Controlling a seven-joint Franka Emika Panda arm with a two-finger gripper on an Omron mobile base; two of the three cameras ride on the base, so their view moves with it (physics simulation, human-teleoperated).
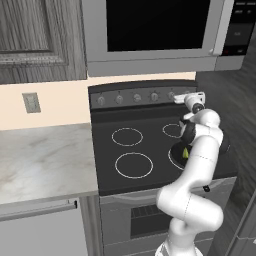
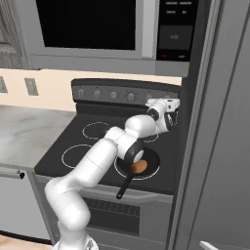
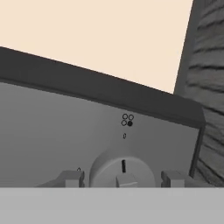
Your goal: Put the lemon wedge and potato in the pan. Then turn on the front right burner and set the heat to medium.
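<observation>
We see a black glass cooktop [image 1: 150, 150] with white-outlined rings, set beside a pale marble counter [image 1: 40, 160] and below a microwave [image 1: 155, 30]. The white arm reaches up to the grey control panel [image 2: 122, 93] at the back of the stove, its gripper [image 2: 172, 111] at the panel's right end. From the right base view, the pan [image 2: 149, 163] sits on the front right burner [image 2: 119, 172], its thin handle pointing toward the stove's front edge, and the potato [image 2: 138, 167] lies inside it as an orange-brown oval. From the left base view the arm covers most of that pan, yet a small yellow-green sliver, the lemon wedge [image 1: 185, 153], peeks out beside the forearm, also in the pan; the potato is hidden there. The hand view gives what neither base view can: a round grey knob [image 3: 122, 171] seen close, its dark pointer line standing toward a small four-circle burner marking [image 3: 127, 120] on the panel. The two fingers [image 3: 70, 178] stand apart, one on each side of the knob; we cannot tell whether they touch it.
</observation>
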